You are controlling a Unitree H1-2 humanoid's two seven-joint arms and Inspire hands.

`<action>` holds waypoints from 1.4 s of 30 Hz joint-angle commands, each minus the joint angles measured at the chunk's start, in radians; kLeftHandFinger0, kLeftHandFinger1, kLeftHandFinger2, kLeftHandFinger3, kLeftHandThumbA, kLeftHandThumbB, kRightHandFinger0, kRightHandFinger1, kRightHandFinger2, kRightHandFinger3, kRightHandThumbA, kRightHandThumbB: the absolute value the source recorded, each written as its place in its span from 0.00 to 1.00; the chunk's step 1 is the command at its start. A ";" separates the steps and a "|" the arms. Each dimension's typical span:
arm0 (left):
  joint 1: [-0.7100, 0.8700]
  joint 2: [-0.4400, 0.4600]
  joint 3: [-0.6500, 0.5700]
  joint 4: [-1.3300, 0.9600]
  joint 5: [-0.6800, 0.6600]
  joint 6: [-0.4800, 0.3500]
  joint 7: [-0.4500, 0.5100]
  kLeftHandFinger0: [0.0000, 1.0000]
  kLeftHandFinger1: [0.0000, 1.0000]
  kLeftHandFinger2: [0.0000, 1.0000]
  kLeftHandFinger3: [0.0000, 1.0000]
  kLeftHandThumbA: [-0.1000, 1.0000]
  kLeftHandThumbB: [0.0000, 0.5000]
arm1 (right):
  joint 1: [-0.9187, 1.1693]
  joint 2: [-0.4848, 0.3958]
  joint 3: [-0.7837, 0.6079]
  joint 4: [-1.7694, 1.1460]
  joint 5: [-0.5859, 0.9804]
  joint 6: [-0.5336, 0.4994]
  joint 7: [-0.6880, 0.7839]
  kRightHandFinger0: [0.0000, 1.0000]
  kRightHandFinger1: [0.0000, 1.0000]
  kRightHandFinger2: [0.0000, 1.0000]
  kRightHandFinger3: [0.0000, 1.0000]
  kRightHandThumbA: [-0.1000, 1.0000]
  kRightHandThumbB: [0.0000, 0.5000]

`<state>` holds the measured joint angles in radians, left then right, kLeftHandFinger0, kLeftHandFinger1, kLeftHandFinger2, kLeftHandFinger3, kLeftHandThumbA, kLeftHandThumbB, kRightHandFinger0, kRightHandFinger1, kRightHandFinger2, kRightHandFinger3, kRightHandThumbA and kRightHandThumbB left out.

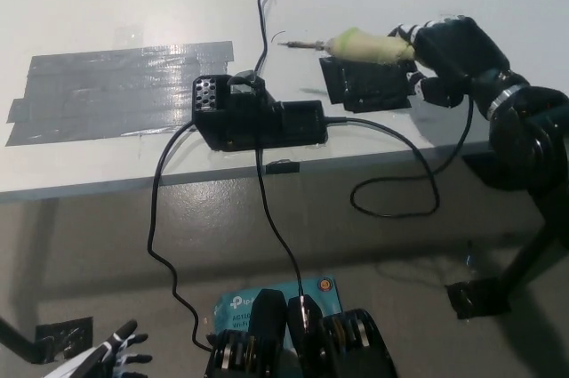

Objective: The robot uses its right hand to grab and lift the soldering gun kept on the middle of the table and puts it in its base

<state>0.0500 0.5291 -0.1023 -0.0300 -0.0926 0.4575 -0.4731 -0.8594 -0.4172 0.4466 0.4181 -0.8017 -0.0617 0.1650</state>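
Note:
My black right hand is shut on the soldering gun, gripping the rear of its pale yellow-green handle. The gun hangs level above the table, its metal tip pointing left, over the left edge of a black flat pad. The black base unit sits at the table's middle front, left of and below the tip. A black cable runs from the base in a loop below the table edge up to my right hand. My white left hand rests at the bottom left, off the table, fingers apart.
A large patch of grey tape covers the table's left part. Another black cable drops from the base toward the floor. A thin wire runs back from the base. A teal box lies on the floor below.

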 commanded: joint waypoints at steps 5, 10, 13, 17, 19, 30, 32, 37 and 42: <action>0.016 0.031 0.004 -0.021 -0.035 0.013 0.005 1.00 0.87 0.93 1.00 1.00 0.98 | -0.081 -0.007 0.013 -0.038 -0.015 -0.081 -0.010 0.00 0.11 0.52 0.09 0.00 0.07; 0.021 0.031 0.001 -0.029 -0.037 0.013 0.008 1.00 0.89 0.94 1.00 1.00 0.93 | -0.090 -0.007 0.027 -0.046 -0.020 -0.078 0.034 0.00 0.07 0.39 0.32 0.00 0.41; 0.021 0.031 -0.005 -0.031 -0.030 0.013 0.008 1.00 0.87 0.92 1.00 1.00 0.96 | -0.082 -0.010 0.030 -0.050 -0.028 -0.086 0.035 0.00 0.05 0.36 0.34 0.00 0.39; 0.023 0.032 -0.005 -0.037 -0.033 0.013 0.010 1.00 0.86 0.93 1.00 1.00 0.94 | -0.082 -0.005 0.031 -0.036 -0.040 -0.092 0.020 0.00 0.01 0.30 0.34 0.00 0.29; 0.023 0.033 -0.008 -0.037 -0.026 0.013 0.011 1.00 0.86 0.92 1.00 1.00 0.98 | -0.090 -0.002 0.033 -0.025 -0.051 -0.091 0.015 0.00 0.00 0.30 0.26 0.00 0.25; 0.028 0.026 -0.015 -0.037 -0.031 0.013 0.018 1.00 0.85 0.90 1.00 1.00 1.00 | -0.105 0.002 0.044 -0.004 -0.101 -0.084 0.014 0.00 0.11 0.53 0.02 0.00 0.00; 0.027 0.027 -0.019 -0.039 -0.027 0.013 0.017 1.00 0.85 0.91 1.00 1.00 1.00 | -0.106 0.003 0.044 0.009 -0.101 -0.101 -0.009 0.00 0.10 0.53 0.00 0.00 0.02; 0.023 0.026 -0.022 -0.037 -0.026 0.013 0.017 1.00 0.85 0.90 1.00 1.00 1.00 | -0.127 0.005 0.071 0.038 -0.127 -0.115 -0.023 0.00 0.11 0.51 0.11 0.00 0.04; 0.021 0.025 -0.031 -0.051 -0.016 0.013 0.019 1.00 0.86 0.90 1.00 1.00 1.00 | -0.147 0.008 0.100 0.067 -0.144 -0.167 -0.052 0.00 0.03 0.40 0.24 0.00 0.03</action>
<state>0.0711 0.5291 -0.1293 -0.0452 -0.1066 0.4575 -0.4701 -0.9337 -0.4044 0.5382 0.4790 -0.9136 -0.1718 0.1775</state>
